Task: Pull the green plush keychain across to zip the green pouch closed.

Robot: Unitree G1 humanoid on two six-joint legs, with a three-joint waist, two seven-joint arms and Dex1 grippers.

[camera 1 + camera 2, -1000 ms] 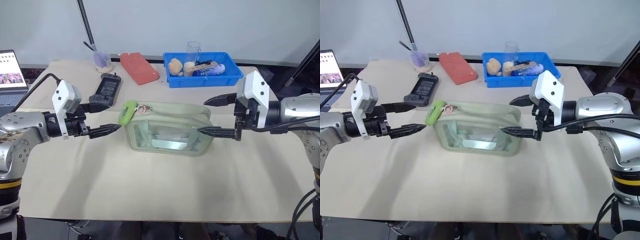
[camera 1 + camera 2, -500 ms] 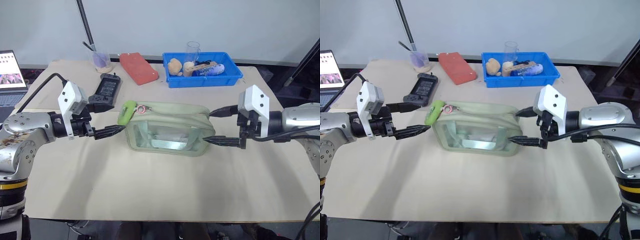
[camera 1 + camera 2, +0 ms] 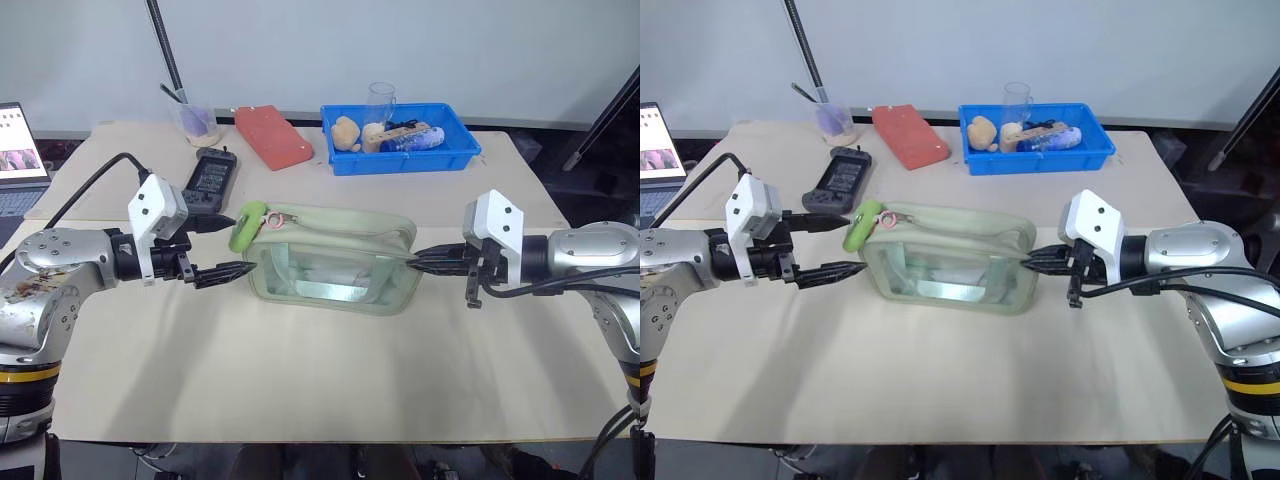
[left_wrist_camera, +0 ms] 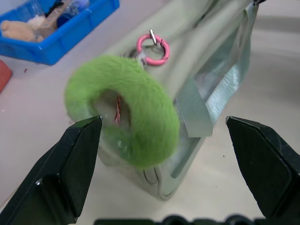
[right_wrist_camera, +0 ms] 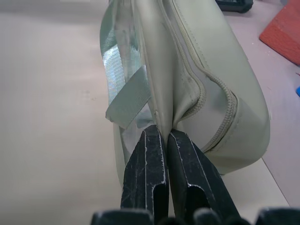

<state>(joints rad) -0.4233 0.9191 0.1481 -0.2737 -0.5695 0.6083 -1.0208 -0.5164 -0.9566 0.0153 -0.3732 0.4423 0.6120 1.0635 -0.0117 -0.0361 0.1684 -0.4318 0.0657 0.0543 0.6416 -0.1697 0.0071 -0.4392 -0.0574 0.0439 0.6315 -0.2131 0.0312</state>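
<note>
Pouch end pinched by right claw; left claw spread at keychain.
Right claw (image 5: 158,140) pinches the green pouch (image 3: 335,262) fabric at one end, mid-counter (image 3: 300,380). Left claw (image 4: 164,136) stands spread around the green plush keychain (image 4: 124,112) at the pouch's opposite end, not gripping it.

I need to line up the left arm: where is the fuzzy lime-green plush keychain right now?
In the left eye view the fuzzy lime-green plush keychain hangs at the left end of the pale sage-green fabric pouch, just ahead of the open left gripper.
</note>
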